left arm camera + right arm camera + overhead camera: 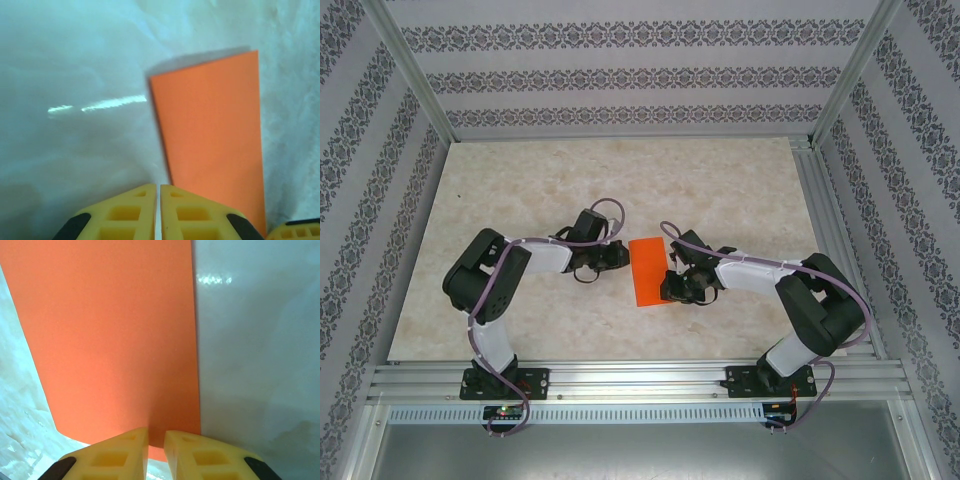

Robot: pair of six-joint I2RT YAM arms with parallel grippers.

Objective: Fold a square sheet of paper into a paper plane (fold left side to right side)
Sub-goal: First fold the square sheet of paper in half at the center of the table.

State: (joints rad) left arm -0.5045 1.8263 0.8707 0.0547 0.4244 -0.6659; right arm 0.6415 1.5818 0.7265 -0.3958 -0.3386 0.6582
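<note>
One sheet (648,270); wrist view: right gripper (156,434) overlaps its edge.

No words, numbers, labels or signs can be read on anything here.

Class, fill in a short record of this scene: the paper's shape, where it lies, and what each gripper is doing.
paper: square sheet of paper, showing as a narrow orange rectangle
place: flat on the table, between the two arms
left gripper: shut, at the paper's left edge
right gripper: jaws nearly together at the paper's near edge; grip unclear
</note>
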